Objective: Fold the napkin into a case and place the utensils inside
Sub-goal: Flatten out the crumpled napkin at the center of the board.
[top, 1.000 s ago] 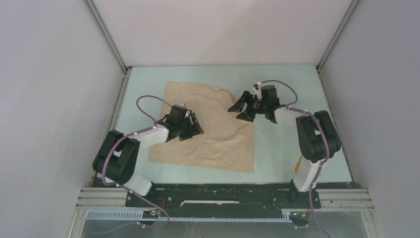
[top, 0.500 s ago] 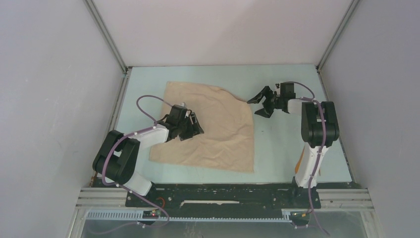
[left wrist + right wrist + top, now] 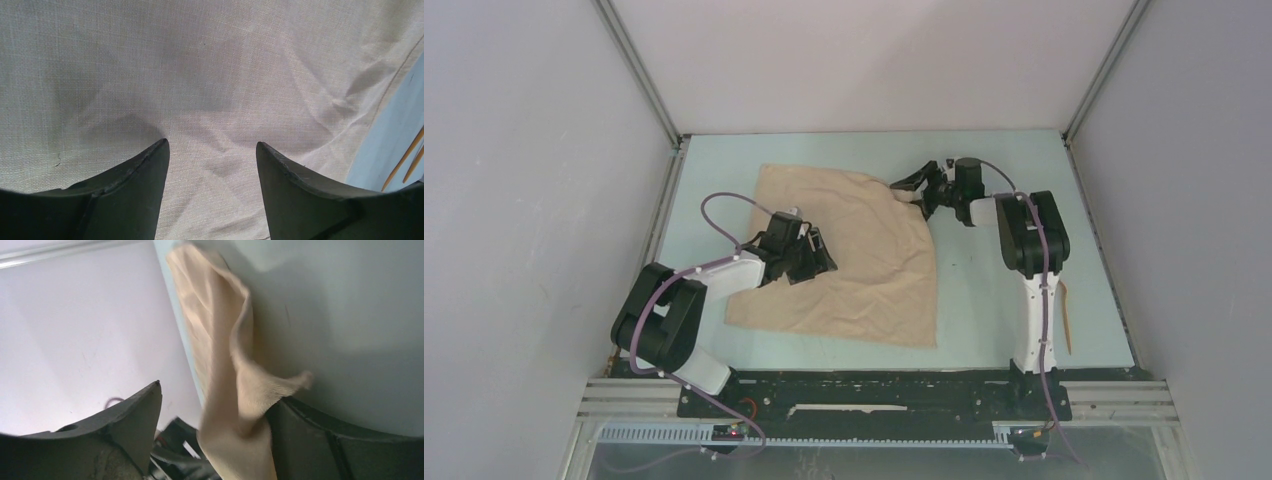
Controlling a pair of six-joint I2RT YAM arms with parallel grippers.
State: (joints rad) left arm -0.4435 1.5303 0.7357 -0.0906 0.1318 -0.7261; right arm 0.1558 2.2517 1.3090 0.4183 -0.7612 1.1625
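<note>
The beige napkin (image 3: 854,260) lies spread and slightly wrinkled on the pale blue table. My left gripper (image 3: 816,254) hovers low over its left-middle, open, with only cloth under the gap (image 3: 212,145). My right gripper (image 3: 917,190) is at the napkin's far right corner, jaws open. In the right wrist view that corner (image 3: 235,385) stands up between the jaws (image 3: 217,395) and rests against the right finger (image 3: 320,435), unclamped. Two thin orange utensils (image 3: 402,160) lie on the table just past the napkin's edge, at the right of the left wrist view.
Grey walls with metal corner posts (image 3: 639,75) close in the table on three sides. The black rail (image 3: 874,395) carrying both arm bases runs along the near edge. Bare table (image 3: 994,300) shows to the right of the napkin.
The right gripper swung out to the right, then came back left and farther onto the napkin's far right corner, which now stands between its jaws. The left arm stayed put.
</note>
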